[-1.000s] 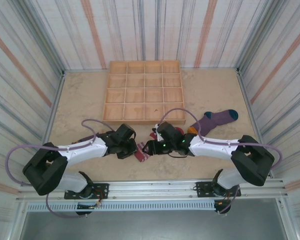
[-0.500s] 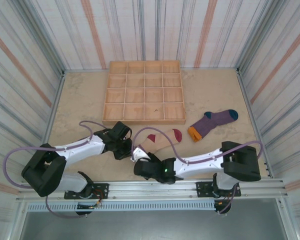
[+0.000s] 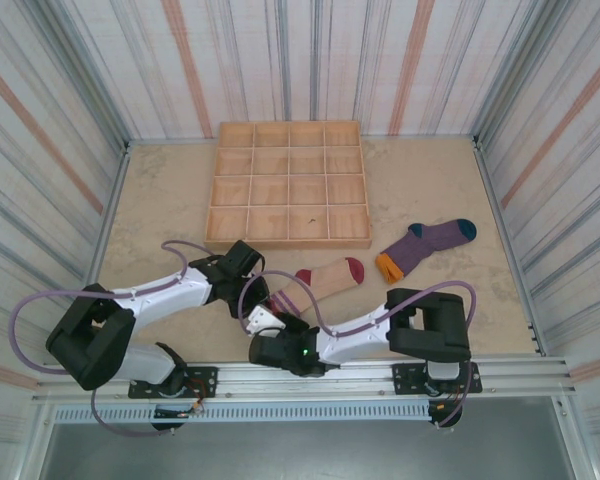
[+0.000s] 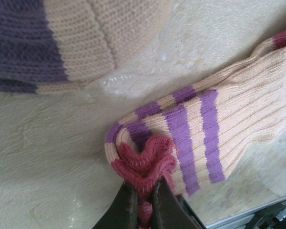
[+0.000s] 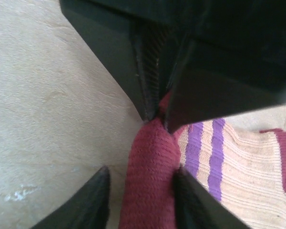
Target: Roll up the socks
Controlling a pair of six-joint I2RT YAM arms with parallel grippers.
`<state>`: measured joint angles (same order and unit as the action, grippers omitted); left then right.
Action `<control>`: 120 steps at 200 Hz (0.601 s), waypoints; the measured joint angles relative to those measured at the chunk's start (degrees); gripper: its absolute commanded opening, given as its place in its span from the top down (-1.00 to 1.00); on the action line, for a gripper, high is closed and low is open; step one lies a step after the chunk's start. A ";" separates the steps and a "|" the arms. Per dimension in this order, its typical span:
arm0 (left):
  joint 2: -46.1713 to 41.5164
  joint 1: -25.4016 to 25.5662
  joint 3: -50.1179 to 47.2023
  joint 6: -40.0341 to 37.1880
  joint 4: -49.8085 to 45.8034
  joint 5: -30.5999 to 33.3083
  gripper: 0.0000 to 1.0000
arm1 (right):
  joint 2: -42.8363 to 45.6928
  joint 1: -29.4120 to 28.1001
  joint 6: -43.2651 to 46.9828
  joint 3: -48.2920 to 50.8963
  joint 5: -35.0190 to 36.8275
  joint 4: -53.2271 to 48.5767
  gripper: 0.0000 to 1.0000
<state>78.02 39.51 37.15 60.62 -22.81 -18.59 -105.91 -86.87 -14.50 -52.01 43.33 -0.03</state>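
Observation:
The cream sock (image 3: 325, 281) lies flat with its maroon toe to the right and its striped cuff to the left. My left gripper (image 4: 145, 200) is shut on the bunched maroon cuff edge (image 4: 145, 164). My right gripper (image 5: 142, 171) straddles the same maroon cuff (image 5: 150, 176) just below the left fingers (image 5: 150, 81). Its jaws are partly open: one pad touches the fabric, the other stands off it. In the top view the two grippers meet near the cuff: left gripper (image 3: 258, 293), right gripper (image 3: 263, 318). A dark purple sock with a tan toe (image 4: 62, 38) lies beside the cuff. The purple sock with a teal toe (image 3: 425, 243) lies apart at right.
A wooden tray (image 3: 288, 184) of square compartments stands behind the socks at the middle of the table. Striped walls enclose the table on three sides. The right arm (image 3: 370, 325) stretches leftward along the near edge, close to the metal rail (image 3: 310, 375).
The right arm has swung from above the sock down to the near left, its jaws narrowing around the cuff. The cream sock now lies stretched out flat. The left gripper kept its hold.

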 measured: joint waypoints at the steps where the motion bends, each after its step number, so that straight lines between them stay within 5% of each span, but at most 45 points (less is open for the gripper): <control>1: 0.00 -0.04 0.00 0.00 0.02 -0.02 1.00 | -0.13 0.00 0.00 -0.07 0.13 0.00 0.34; 39: 0.09 -0.66 0.00 -0.07 0.15 -0.48 1.00 | -2.16 0.07 -0.66 -1.49 1.75 -0.20 0.99; 49: 0.09 -0.79 0.00 -0.09 0.33 -0.39 0.97 | -2.16 0.20 -1.57 -1.49 1.62 -0.15 1.00; 94: -2.91 -2.01 -0.52 -0.15 0.15 0.70 -0.13 | 2.47 3.17 -4.24 3.37 -4.57 4.96 1.00; 120: -6.54 -2.82 -0.63 -0.33 -1.27 1.22 -0.26 | 8.66 6.38 -7.39 8.85 -10.86 10.67 1.00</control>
<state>71.48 36.69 36.51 60.29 -24.08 -17.37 -97.25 -80.49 -21.89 -43.16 32.47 10.63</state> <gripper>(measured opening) 0.619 0.075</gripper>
